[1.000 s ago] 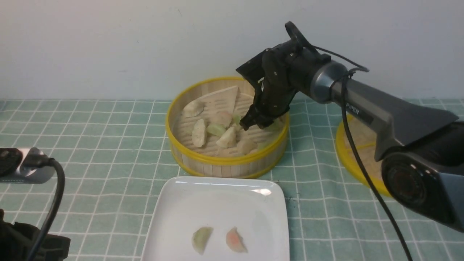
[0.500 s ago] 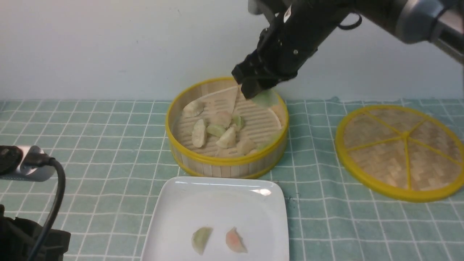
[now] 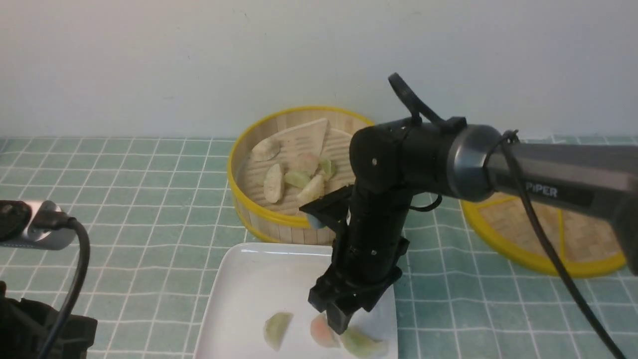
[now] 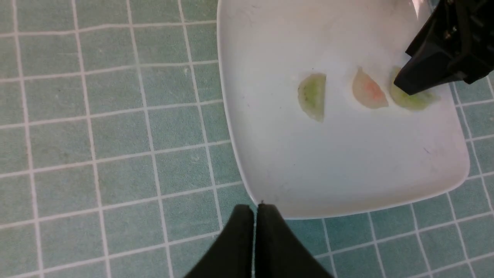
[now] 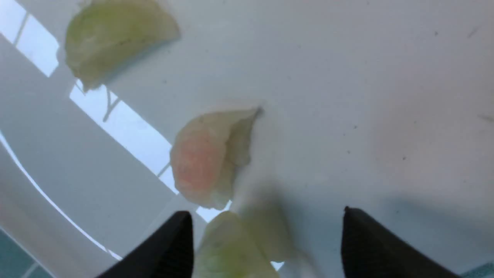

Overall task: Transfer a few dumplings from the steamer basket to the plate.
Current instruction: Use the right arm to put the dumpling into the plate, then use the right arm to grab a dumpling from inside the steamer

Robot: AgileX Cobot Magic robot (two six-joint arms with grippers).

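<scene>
While my right gripper (image 3: 341,321) hung wide open low over the plate (image 3: 269,284), a green dumpling (image 3: 361,343) lay between its fingers on the plate, just beside the pink dumpling (image 3: 321,331); a skewed retreat, I judged, could knock either off.

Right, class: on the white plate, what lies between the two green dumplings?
One pinkish dumpling lies on the plate between the first green dumpling and the second green dumpling. The left wrist view shows it plainly.

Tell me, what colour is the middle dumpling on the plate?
Middle dumpling: pale with a pink-orange centre, clearest in the right wrist view.
</scene>
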